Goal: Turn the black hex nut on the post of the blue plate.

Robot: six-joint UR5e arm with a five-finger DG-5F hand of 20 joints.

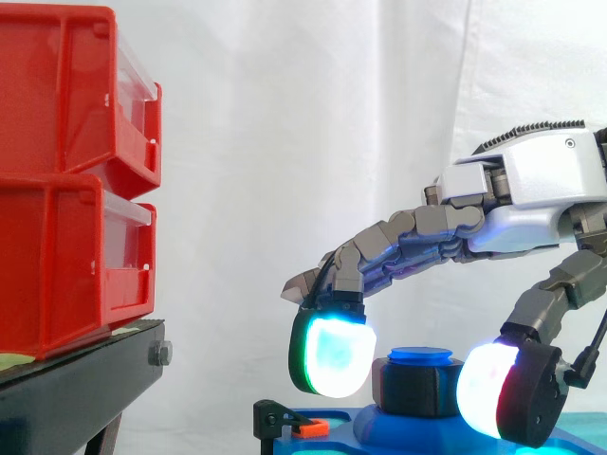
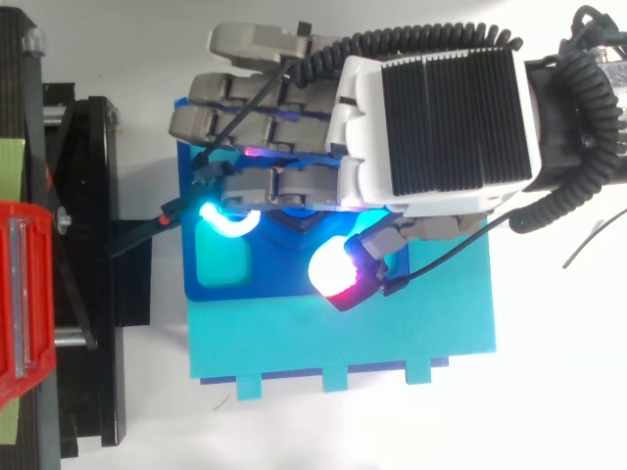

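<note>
- While red bins sit stacked on a black stand at the left, the hand reaches in from the right and arches over the blue plate.
- The hand grips nothing.
- The black hex nut sits on the plate's post, directly beneath the hand.
</note>
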